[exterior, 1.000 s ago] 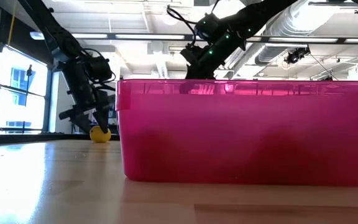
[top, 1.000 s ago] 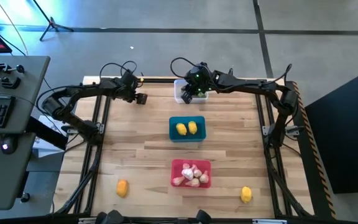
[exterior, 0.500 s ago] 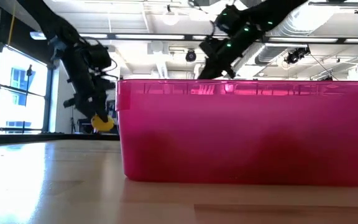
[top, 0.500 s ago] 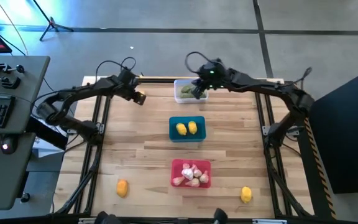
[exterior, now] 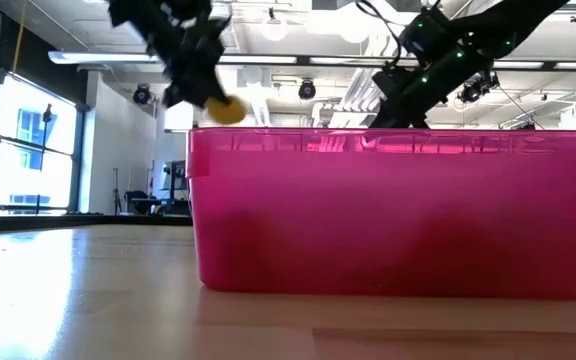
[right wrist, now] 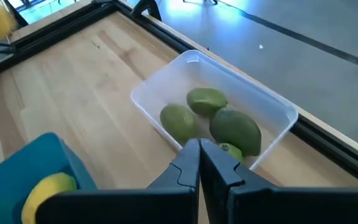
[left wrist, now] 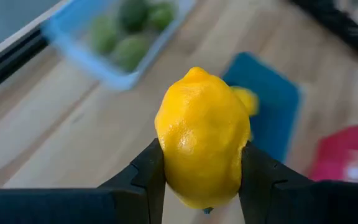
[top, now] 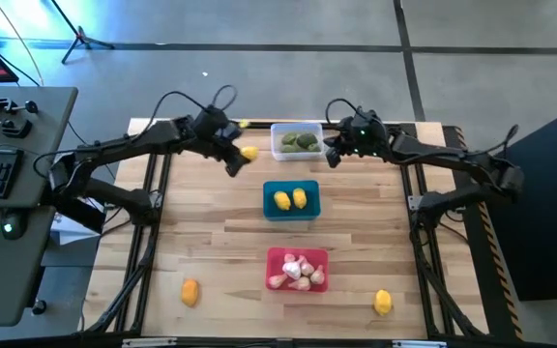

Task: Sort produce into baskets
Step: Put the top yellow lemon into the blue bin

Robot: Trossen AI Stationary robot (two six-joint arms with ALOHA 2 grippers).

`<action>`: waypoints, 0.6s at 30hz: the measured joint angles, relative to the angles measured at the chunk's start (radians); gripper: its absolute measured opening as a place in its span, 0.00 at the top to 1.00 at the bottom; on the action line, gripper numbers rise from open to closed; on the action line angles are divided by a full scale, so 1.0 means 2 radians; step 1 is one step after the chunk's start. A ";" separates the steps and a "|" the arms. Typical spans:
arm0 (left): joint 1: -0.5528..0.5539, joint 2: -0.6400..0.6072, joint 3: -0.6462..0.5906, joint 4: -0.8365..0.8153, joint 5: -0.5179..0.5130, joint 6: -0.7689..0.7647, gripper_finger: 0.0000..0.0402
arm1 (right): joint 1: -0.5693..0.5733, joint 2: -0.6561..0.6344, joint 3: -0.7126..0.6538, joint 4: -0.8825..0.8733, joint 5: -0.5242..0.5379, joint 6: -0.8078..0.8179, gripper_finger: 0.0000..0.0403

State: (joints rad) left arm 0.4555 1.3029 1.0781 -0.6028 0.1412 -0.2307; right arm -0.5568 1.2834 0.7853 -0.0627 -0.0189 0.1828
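Note:
My left gripper (top: 241,155) is shut on a yellow lemon-like fruit (left wrist: 201,134), held high over the table near the clear tub's left side (top: 277,143). The clear tub (right wrist: 272,102) holds several green pieces (right wrist: 232,130). My right gripper (right wrist: 199,160) is shut and empty, just right of the clear tub (top: 335,151). The teal tub (top: 271,201) holds two yellow fruits (top: 291,199). The red tub (top: 298,255) holds whitish-pink bulbs (top: 296,272). An orange fruit lies loose on the table at the near left (top: 190,292) and a yellow one at the near right (top: 383,303). My left gripper pinches the yellow fruit between its two fingers (left wrist: 149,169), one on each opposite side of its lower half (left wrist: 173,177). The fruit's pointed end (left wrist: 196,73) stands beyond the fingertips. The fruit is lifted clear of the table (exterior: 226,108).
The red tub's wall (exterior: 398,210) fills the low view. Black frame rails run along the table's left (top: 153,208), right (top: 412,208) and far edges. Bare wood shows between the tubs and both side rails.
My left gripper has lifted the yellow fruit off the table and carried it up and toward the table's right, near the clear tub. My right gripper has drawn away from over the clear tub toward the table's right.

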 joint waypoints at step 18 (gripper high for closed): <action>-0.164 0.235 0.170 0.046 -0.090 -0.090 0.70 | 0.000 -0.027 -0.021 -0.004 -0.009 -0.043 1.00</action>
State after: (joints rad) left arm 0.1266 1.7728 1.4187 -0.5102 -0.0393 -0.4108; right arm -0.5568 1.2297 0.7441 -0.0700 -0.0368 0.0959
